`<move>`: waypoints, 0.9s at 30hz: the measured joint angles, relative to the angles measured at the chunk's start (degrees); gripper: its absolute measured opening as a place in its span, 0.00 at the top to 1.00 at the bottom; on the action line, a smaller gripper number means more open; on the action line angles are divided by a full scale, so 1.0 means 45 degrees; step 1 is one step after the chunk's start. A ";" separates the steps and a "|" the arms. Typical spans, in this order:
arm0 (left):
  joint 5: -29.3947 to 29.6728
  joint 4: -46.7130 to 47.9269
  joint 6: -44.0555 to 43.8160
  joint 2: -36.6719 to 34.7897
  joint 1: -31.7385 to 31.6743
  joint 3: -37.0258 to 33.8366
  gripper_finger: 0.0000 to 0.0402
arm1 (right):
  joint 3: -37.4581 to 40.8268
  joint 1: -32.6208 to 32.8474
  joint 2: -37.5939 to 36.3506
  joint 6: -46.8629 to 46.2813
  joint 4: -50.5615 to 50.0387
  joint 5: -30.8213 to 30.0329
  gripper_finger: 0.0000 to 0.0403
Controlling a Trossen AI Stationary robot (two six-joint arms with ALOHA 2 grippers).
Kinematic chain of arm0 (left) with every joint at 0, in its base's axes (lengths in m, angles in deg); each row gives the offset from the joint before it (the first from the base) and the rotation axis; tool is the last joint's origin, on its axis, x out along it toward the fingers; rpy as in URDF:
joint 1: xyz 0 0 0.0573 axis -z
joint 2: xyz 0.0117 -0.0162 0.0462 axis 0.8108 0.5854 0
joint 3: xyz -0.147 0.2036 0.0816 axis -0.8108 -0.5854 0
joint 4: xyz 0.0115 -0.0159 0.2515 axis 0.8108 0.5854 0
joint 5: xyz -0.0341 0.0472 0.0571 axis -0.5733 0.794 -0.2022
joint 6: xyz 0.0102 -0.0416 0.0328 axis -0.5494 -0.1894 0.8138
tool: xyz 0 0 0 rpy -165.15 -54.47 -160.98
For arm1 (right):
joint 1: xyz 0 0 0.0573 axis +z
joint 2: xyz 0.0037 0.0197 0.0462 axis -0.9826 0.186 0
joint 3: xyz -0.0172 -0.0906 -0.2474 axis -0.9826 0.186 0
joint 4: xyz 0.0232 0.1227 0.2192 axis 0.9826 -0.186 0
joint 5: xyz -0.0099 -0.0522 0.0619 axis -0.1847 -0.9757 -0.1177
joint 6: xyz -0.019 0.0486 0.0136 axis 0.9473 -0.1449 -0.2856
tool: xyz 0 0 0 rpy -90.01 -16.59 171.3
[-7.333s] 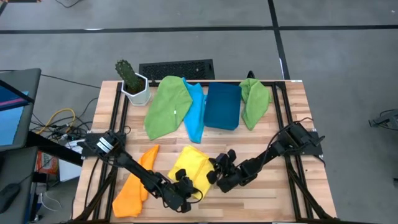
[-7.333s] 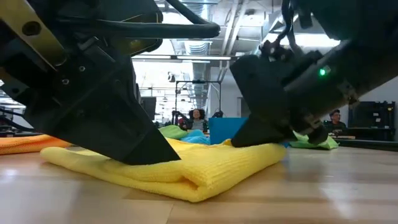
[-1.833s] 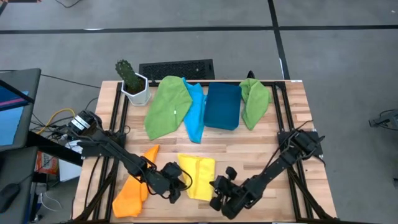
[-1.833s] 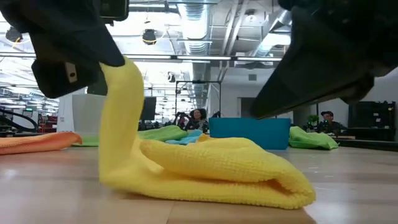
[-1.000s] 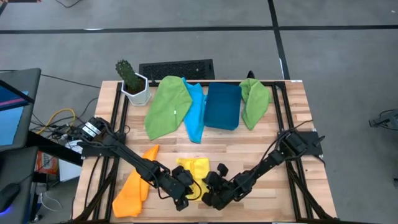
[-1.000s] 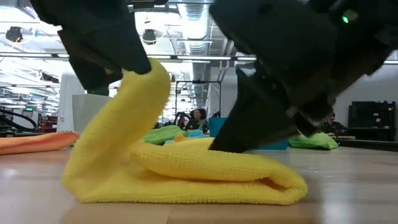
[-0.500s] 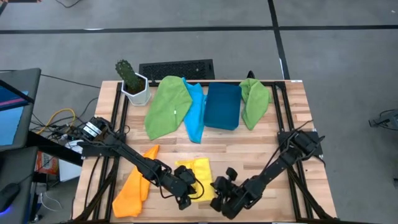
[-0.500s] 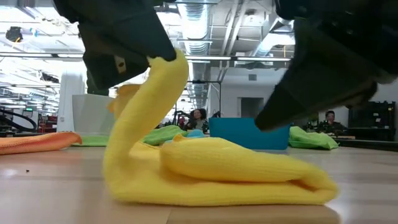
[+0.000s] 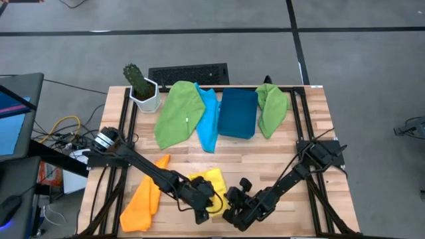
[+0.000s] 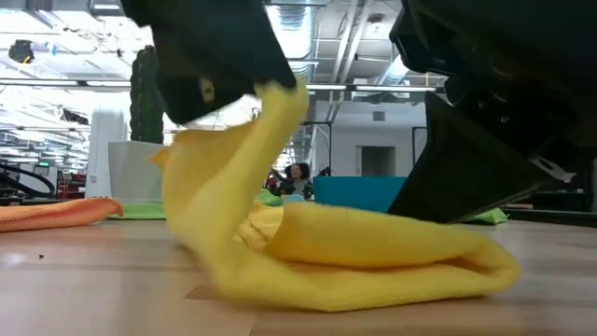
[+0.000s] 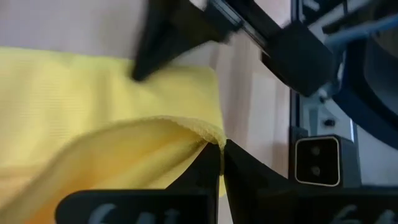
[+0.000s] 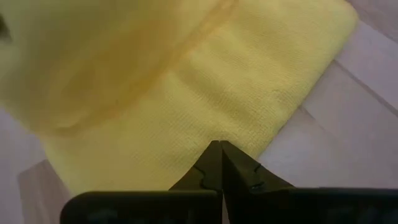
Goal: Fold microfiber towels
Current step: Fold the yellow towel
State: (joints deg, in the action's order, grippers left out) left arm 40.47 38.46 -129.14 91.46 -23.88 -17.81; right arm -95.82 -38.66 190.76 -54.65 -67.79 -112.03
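Observation:
A yellow microfiber towel (image 9: 214, 180) lies folded near the table's front edge, and its lower layers rest on the wood (image 10: 373, 271). My left gripper (image 9: 207, 201) is shut on one end of it and holds that end raised above the lying part. My right gripper (image 12: 219, 148) is shut, and its tip is down on the towel's lying part (image 10: 410, 233). An orange towel (image 9: 145, 196) lies to the left. Two green towels (image 9: 179, 113) (image 9: 272, 109) and a light blue one (image 9: 209, 119) lie at the far side. My left gripper pinches the yellow towel's hemmed corner (image 11: 210, 134) between its two fingertips, slanting down from the table's left. That end (image 10: 266, 103) is lifted and curves down slack to the layers lying on the table. My right gripper presses its shut fingertips down on the towel's top surface (image 12: 205, 134), near its edge. It slants down from the table's right. The towel lies flat on the table under it.
A dark blue bin (image 9: 238, 113) stands at the far side between the light blue towel and the right green towel. A potted cactus (image 9: 139, 86) stands at the far left. A black keyboard (image 9: 189, 73) lies along the far edge. Black frame rails run down both table sides.
My left gripper has carried the raised yellow end toward the table's right, so it now leans over the lying part, while the lower layers stay on the table. My right gripper lifted off the middle of the towel and has come down again farther right.

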 joint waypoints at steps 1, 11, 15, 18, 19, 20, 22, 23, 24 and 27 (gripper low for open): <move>-0.0209 0.0001 0.0126 0.0258 -0.0042 0.0234 1.00 | 0.0000 -0.0005 0.0000 0.0005 -0.0043 0.0021 0.93; -0.0117 0.1403 0.1130 0.1555 -0.0118 0.2360 1.00 | 0.0000 0.0235 0.0000 0.0034 0.0045 0.0197 0.95; -0.0017 0.1656 0.1297 0.1535 -0.0390 0.2576 1.00 | 0.0000 0.0451 -0.0005 0.0040 0.0053 0.0222 0.93; -0.0658 0.1535 0.1562 0.1653 -0.0572 0.2956 1.00 | 0.0000 0.0552 -0.0005 0.0040 0.0045 0.0200 0.93; -0.0881 0.1531 0.1643 0.1735 -0.0618 0.3108 1.00 | 0.0000 0.0568 -0.0005 0.0039 0.0048 0.0164 0.94; -0.1014 0.1617 0.1716 0.1857 -0.0625 0.3203 1.00 | 0.0000 0.0617 -0.0015 0.0051 0.0053 0.0086 0.94; -0.1174 0.1684 0.1799 0.2155 -0.0613 0.3460 1.00 | 0.0000 0.0781 -0.0106 0.0102 0.0056 -0.0217 0.94; -0.1172 0.1756 0.1842 0.2208 -0.0614 0.3543 1.00 | 0.0000 0.0878 -0.0152 0.0112 0.0059 -0.0355 0.94; -0.1147 0.1720 0.1904 0.2210 -0.0608 0.3607 1.00 | 0.0000 0.0981 -0.0195 0.0103 0.0042 -0.0413 0.94; -0.0964 0.1620 0.2004 0.2147 -0.0640 0.3676 1.00 | 0.0000 0.1298 -0.0266 -0.0199 -0.0103 -0.0408 0.94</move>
State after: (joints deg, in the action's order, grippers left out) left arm 36.13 45.75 -120.12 101.12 -26.75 -1.26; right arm -95.82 -32.82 189.57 -55.55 -68.26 -113.86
